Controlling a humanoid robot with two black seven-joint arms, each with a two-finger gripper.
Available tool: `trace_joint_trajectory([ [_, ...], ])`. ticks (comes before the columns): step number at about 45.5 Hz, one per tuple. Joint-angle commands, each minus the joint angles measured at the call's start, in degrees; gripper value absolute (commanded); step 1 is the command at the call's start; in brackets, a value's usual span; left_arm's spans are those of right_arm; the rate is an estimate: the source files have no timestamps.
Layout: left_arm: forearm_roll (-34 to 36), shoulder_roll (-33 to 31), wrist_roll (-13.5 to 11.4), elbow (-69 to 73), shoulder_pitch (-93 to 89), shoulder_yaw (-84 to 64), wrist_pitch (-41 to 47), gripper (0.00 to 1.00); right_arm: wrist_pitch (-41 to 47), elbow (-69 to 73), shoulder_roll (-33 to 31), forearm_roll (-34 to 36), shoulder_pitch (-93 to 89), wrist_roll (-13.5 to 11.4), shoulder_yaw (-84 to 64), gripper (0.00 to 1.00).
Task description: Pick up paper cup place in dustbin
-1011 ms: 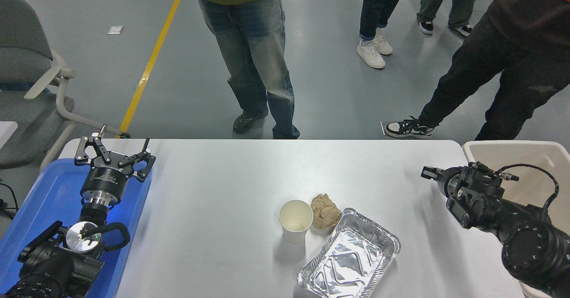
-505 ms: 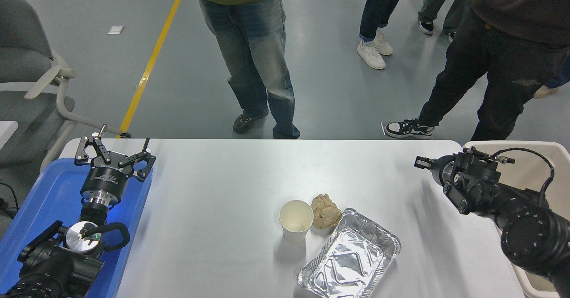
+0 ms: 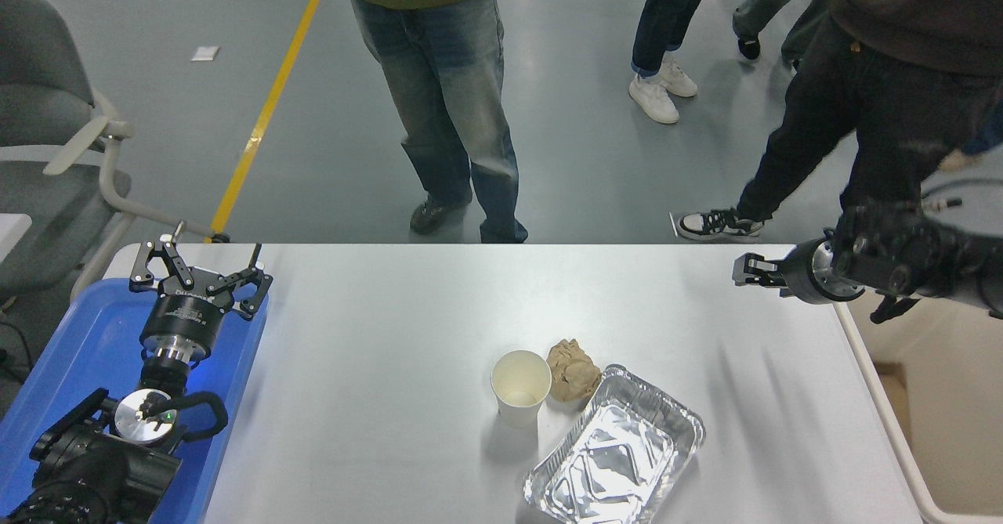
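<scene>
The small white paper cup (image 3: 520, 387) stands upright on the white table (image 3: 376, 367), right of the middle and toward the near side. The cream dustbin (image 3: 948, 367) sits beyond the table's right edge, partly cut off by the picture. My right gripper (image 3: 744, 269) comes in from the right edge and hovers over the table's far right corner, pointing left, well away from the cup and empty. I cannot tell from this angle whether it is open. My left gripper (image 3: 200, 269) is parked open over the blue tray at the lower left.
A crumpled brown paper ball (image 3: 572, 371) lies against the cup's right side. A foil tray (image 3: 615, 461) lies just right of and nearer than the cup. A blue tray (image 3: 70, 352) is at the left edge. Several people stand beyond the far edge.
My right arm has lifted from over the dustbin and swung farther back; its gripper now points left over the table's far right corner. The cup has not moved.
</scene>
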Motion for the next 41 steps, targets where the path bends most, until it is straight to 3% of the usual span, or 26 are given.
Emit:
trace_joint_trajectory([
  [1, 0.0, -0.07, 0.02, 0.09, 0.0, -0.09, 0.0, 0.99, 10.35, 24.74, 2.93, 0.56, 21.19, 0.24, -6.36, 1.0],
  [16, 0.0, -0.08, -0.07, 0.09, 0.0, 0.0, 0.0, 0.99, 20.56, 28.79, 11.81, 4.34, 36.13, 0.41, -9.26, 1.0],
  [24, 0.0, -0.08, 0.02, 0.09, 0.0, -0.09, 0.0, 0.99, 24.78, 29.84, 11.99, 5.39, 42.73, 0.41, -9.61, 1.0],
  [41, 0.0, -0.08, 0.02, 0.09, 0.0, -0.09, 0.0, 0.99, 23.73, 30.2, 12.69, 9.0, 47.92, 0.24, -10.76, 1.0],
])
